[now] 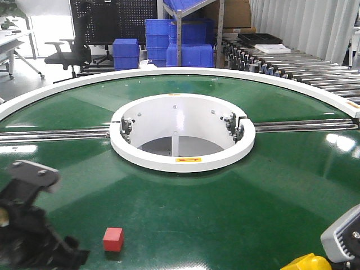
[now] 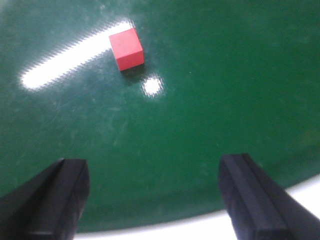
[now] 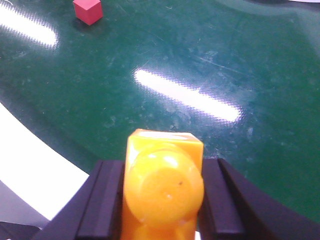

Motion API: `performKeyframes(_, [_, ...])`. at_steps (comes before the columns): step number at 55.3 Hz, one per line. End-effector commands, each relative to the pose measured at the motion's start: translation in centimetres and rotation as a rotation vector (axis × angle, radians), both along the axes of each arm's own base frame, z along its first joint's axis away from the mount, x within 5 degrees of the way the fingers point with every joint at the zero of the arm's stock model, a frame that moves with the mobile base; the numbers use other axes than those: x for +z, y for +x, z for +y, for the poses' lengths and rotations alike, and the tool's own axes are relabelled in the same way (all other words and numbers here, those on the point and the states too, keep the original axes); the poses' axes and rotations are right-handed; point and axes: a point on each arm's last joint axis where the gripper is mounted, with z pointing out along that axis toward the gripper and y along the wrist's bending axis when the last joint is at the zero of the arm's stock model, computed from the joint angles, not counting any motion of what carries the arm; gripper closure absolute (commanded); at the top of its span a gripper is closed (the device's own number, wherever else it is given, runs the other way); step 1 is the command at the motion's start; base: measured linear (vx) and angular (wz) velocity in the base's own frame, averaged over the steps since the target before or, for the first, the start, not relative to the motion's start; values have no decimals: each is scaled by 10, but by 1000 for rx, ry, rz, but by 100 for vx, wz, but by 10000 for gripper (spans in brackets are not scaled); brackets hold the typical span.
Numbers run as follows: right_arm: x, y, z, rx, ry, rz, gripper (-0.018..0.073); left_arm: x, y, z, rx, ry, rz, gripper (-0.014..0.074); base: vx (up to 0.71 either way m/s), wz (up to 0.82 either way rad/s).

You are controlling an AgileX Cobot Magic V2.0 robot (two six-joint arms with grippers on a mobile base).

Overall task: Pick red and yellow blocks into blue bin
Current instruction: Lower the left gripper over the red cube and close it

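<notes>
**Near right.** The right gripper (image 3: 163, 200) is clamped on the yellow plastic toy brick with round studs (image 3: 162, 170). Its black jaws press on two opposite side walls, and one stud faces the wrist camera. The brick appears to be held clear of the glossy green circular surface (image 3: 225, 60).

**Near left.** The left gripper (image 2: 152, 200) has its jaws spread wide with nothing between them. The small plain red cube (image 2: 126, 48) rests on the surface ahead of it, apart from both jaws and slightly left of their centreline.

**Handling (judgement).**
- Both pieces look rigid, light and smooth-skinned.
- Take the cube on two opposite flat faces, with the jaws square to them. A skewed closure may push it along the slick surface.
- The brick's side walls suit the present hold.

**View differences.**
- The wrist views alone show how the jaws stand.
- The front view shows only a sliver of the brick at the bottom edge. It does place the cube near left, between the two arms and closer to the left one.
- The right wrist view shows the cube well apart from the brick.

**Far.**
- The white ring hub (image 1: 181, 132) sits at the centre of the surface.
- The stacked blue ribbed crates (image 1: 169, 42) stand beyond the surface.
- The wide blue bin appears in the front view.
</notes>
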Motion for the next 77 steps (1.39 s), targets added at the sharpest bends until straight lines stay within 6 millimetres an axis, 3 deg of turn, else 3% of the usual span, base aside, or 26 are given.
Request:
performKeyframes(1, [15, 2, 0, -6, 34, -90, 295, 10, 28, -13, -5, -28, -67, -41, 0, 0])
performKeyframes(19, [15, 2, 0, -6, 34, -90, 295, -30, 117, -34, 106, 124, 79, -31, 0, 0])
performKeyframes(35, [15, 2, 0, -6, 34, -90, 295, -50, 165, -50, 184, 115, 133, -18, 0, 0])
performKeyframes(55, [15, 2, 0, -6, 34, -90, 295, -77, 184, -62, 230, 41, 171, 45, 0, 0])
performKeyframes(68, [15, 2, 0, -6, 34, -90, 295, -84, 184, -62, 232, 52, 196, 85, 0, 0])
performKeyframes(77, [15, 2, 0, -6, 34, -90, 295, -84, 184, -62, 232, 55, 201, 174, 0, 0])
